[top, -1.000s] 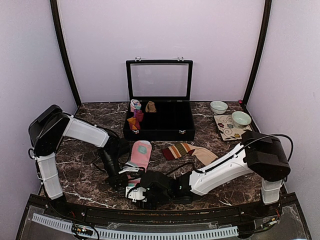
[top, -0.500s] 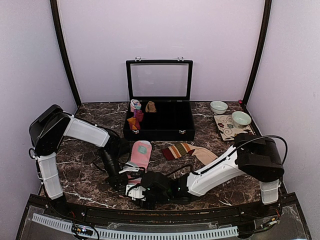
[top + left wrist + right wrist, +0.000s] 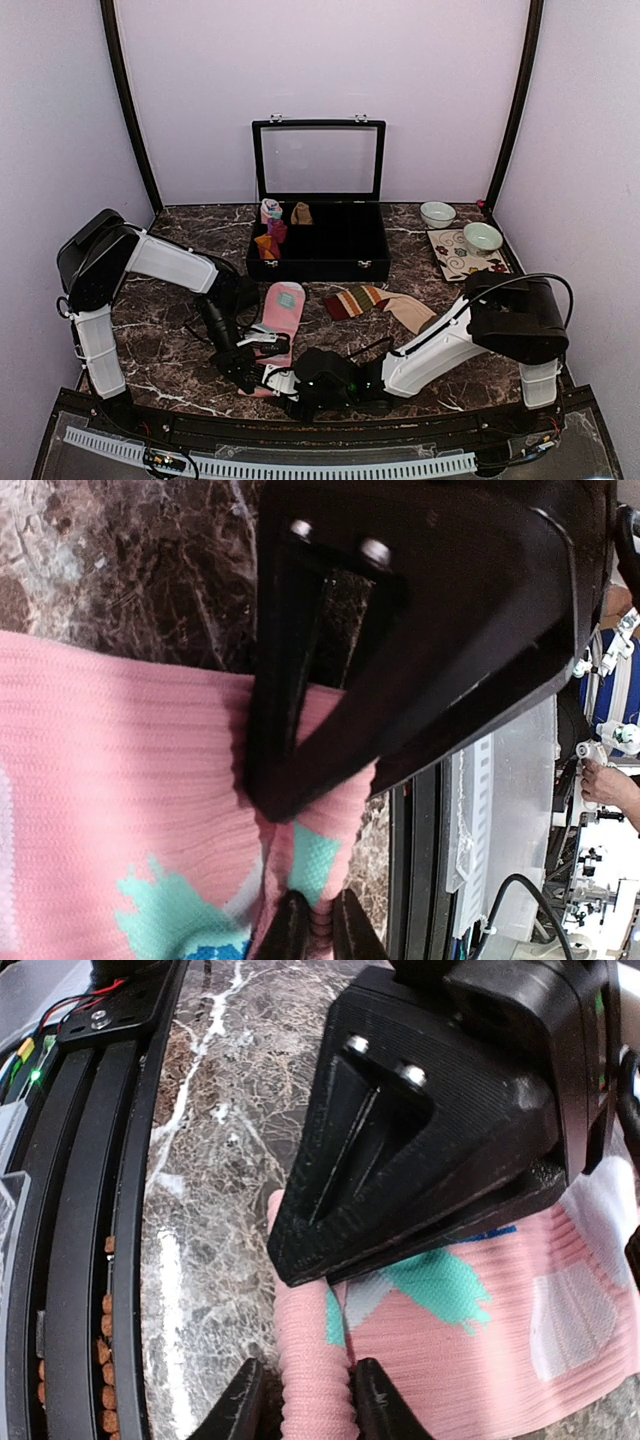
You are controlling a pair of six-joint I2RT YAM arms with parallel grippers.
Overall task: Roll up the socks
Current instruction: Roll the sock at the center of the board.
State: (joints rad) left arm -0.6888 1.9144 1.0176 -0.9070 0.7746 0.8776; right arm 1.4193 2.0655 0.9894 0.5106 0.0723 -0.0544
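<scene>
The pink sock (image 3: 282, 308) with mint and white pattern lies lengthwise in front of the black case, its near end at the table's front edge. My left gripper (image 3: 252, 362) is at that near end; in the left wrist view its jaws (image 3: 318, 935) are pinched on a fold of the pink sock (image 3: 120, 780). My right gripper (image 3: 292, 382) comes in from the right, and in the right wrist view its fingers (image 3: 305, 1400) press both sides of the sock's rolled pink edge (image 3: 312, 1360). The striped sock (image 3: 358, 299) with its tan foot lies flat to the right, untouched.
A black case (image 3: 330, 268) with its lid raised stands at the back centre, small rolled bundles (image 3: 271, 232) in its left compartments. Two bowls (image 3: 437, 213) (image 3: 482, 237) and a patterned mat (image 3: 452, 262) sit at the back right. A black rail (image 3: 330, 430) runs along the front edge.
My right gripper has narrowed onto the rolled edge of the pink sock while the right arm's elbow swung left. The left gripper has stayed in place, its pinch slightly looser.
</scene>
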